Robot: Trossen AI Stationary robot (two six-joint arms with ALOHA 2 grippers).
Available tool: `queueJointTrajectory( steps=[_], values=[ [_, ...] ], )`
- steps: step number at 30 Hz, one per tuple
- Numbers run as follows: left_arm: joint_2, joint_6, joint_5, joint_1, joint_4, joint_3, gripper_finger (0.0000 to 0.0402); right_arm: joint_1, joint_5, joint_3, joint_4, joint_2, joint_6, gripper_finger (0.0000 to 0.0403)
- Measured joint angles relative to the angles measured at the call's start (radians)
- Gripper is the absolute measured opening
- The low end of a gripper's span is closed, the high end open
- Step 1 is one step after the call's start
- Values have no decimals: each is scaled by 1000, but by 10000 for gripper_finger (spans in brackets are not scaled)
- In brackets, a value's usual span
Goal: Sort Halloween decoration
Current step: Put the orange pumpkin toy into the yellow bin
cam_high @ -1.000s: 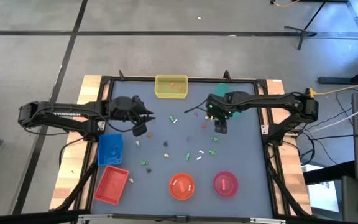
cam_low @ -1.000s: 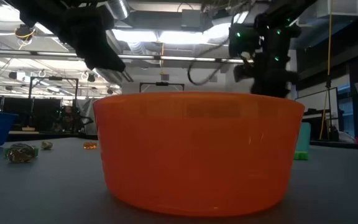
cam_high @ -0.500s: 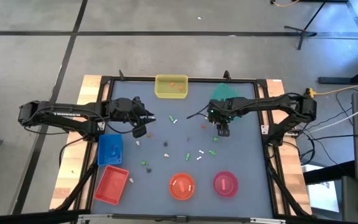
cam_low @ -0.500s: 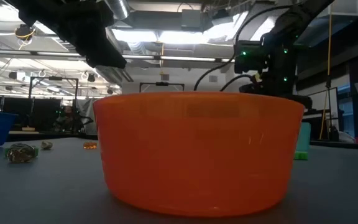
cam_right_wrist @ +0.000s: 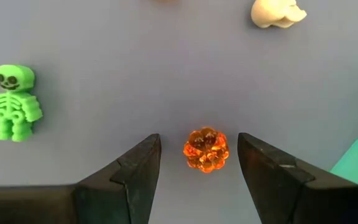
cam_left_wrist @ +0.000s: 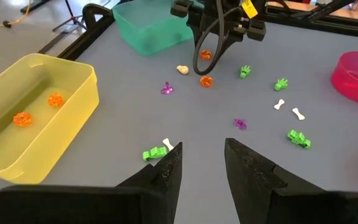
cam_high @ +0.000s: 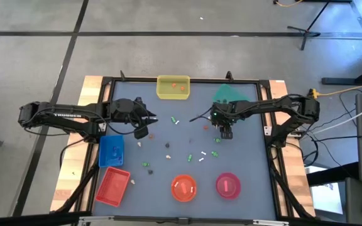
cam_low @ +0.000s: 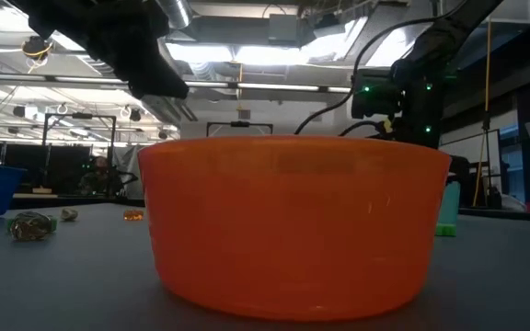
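The Halloween decoration lies scattered as tiny trinkets over the grey table (cam_high: 250, 163). My right gripper (cam_right_wrist: 197, 163) points down, low over the table near a teal tray (cam_high: 226, 94). It is open, with one finger on either side of an orange pumpkin (cam_right_wrist: 206, 149) without touching it. A green skeleton (cam_right_wrist: 12, 102) and a beige skull (cam_right_wrist: 277, 12) lie close by. My left gripper (cam_left_wrist: 201, 168) hovers open and empty over the table's left part (cam_high: 144, 132), to the left of a green trinket (cam_left_wrist: 155, 152) and a white bone (cam_left_wrist: 168, 145).
A yellow tray (cam_high: 173, 88) at the far edge holds two orange pumpkins. Blue (cam_high: 111, 150) and red (cam_high: 112, 185) trays stand at the left. An orange bowl (cam_high: 183, 187) and a pink bowl (cam_high: 228, 185) stand near the front edge; the orange bowl hides much of the low view.
My right gripper has come down toward the table over the orange pumpkin, shifting a little toward the near edge; in the low view it has sunk behind the orange bowl's rim. Its fingers have stayed open.
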Motion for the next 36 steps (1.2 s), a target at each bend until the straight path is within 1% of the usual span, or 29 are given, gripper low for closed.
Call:
queueJointTrajectory(
  steps=[6, 9, 11, 18, 22, 28, 30, 36],
  values=[
    [0, 0, 0, 0, 0, 0, 105, 0, 0, -1, 3, 1, 0, 218],
    [0, 0, 0, 0, 0, 0, 105, 0, -1, -2, 4, 1, 0, 210],
    [0, 0, 0, 0, 0, 0, 105, 0, -3, -2, 4, 2, 0, 196],
    [0, 0, 0, 0, 0, 0, 105, 0, -14, -3, 4, 3, 0, 129],
    [0, 0, 0, 0, 0, 0, 105, 0, -14, -3, 5, 3, -1, 109],
    [0, 0, 0, 0, -1, 0, 105, 2, -12, -3, 6, 3, 0, 109],
    [0, 0, 0, 0, -1, 0, 105, 2, -27, 6, -1, 5, 0, 112],
    [0, 0, 0, 0, -1, 0, 105, 1, -56, 96, -14, 7, 3, 111]
  ],
)
